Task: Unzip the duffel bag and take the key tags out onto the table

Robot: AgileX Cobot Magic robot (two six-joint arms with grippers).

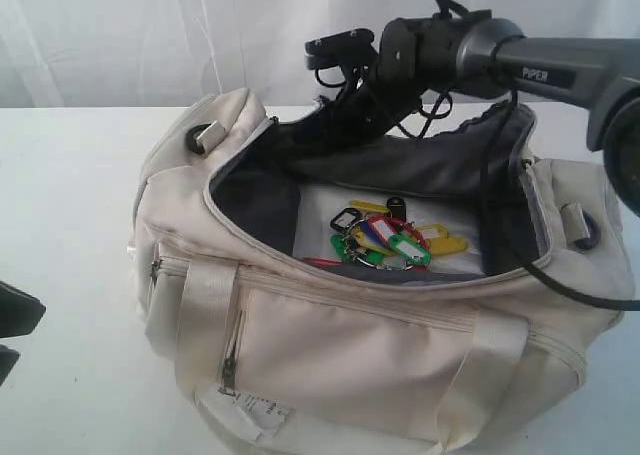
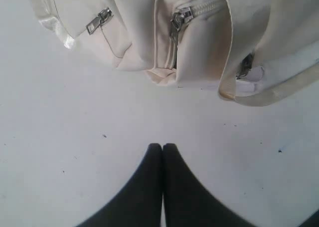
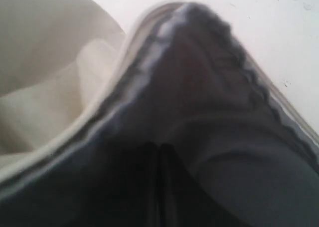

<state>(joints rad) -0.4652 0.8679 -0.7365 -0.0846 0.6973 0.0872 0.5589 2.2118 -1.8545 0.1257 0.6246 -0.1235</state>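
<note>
One white bench (image 1: 70,225) carries the unzipped duffel bag (image 1: 350,335), centre frame. Right end effector (image 3: 158,149), fingers together, is at the bag's far rim, upper centre. Left end effector (image 2: 162,148), also together, is over bare bench. Key tags (image 1: 385,240) lie inside the bag.

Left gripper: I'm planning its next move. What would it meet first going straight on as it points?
Most likely the end of the duffel bag, by its grey zipper. The shut left gripper points across the table toward it; depth is unclear, so it could touch the table first.
</note>
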